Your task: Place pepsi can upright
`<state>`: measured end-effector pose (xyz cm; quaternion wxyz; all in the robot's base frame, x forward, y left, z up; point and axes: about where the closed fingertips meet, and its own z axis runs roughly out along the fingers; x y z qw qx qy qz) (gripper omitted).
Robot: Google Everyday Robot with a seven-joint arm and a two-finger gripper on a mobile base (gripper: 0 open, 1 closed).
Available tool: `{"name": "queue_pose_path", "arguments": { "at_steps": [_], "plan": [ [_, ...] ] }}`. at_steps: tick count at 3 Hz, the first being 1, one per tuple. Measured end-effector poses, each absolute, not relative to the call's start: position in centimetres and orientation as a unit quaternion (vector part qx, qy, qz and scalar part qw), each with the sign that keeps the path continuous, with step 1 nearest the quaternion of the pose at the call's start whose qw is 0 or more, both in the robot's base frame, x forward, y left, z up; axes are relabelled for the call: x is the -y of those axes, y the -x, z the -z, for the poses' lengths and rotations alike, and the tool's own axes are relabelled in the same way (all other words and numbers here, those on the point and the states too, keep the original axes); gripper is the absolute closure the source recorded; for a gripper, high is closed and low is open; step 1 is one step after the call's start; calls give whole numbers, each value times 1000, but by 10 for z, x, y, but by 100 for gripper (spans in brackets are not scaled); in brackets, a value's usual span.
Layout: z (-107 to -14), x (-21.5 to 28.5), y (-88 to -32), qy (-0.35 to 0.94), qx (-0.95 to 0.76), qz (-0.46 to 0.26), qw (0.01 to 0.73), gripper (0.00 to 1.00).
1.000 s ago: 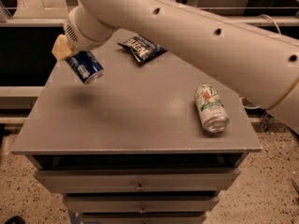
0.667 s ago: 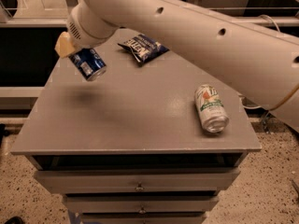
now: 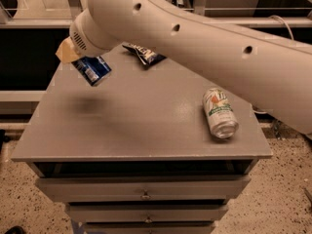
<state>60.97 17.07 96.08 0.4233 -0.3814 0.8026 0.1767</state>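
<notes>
The pepsi can (image 3: 92, 69), blue with white lettering, hangs tilted in the air above the far left part of the grey table (image 3: 136, 126). Its shadow lies on the tabletop below it. My gripper (image 3: 79, 61) is at the end of the big white arm that comes in from the right. It is shut on the can's upper end, and a tan finger pad (image 3: 65, 52) shows at the can's left. The can does not touch the table.
A white-and-green soda can (image 3: 219, 112) lies on its side at the table's right. A dark blue chip bag (image 3: 145, 54) lies at the back, partly under the arm. Drawers sit below the tabletop, and a speckled floor surrounds it.
The gripper and the held can have shifted very slightly to the right. The can is still tilted in the air. Nothing else has moved.
</notes>
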Motion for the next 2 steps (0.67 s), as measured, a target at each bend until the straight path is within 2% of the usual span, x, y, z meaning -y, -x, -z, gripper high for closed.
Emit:
{"name": "queue_pose_path", "arguments": {
  "at_steps": [2],
  "plan": [
    [-979, -223, -615, 391, -715, -243, 526, 100]
  ]
}}
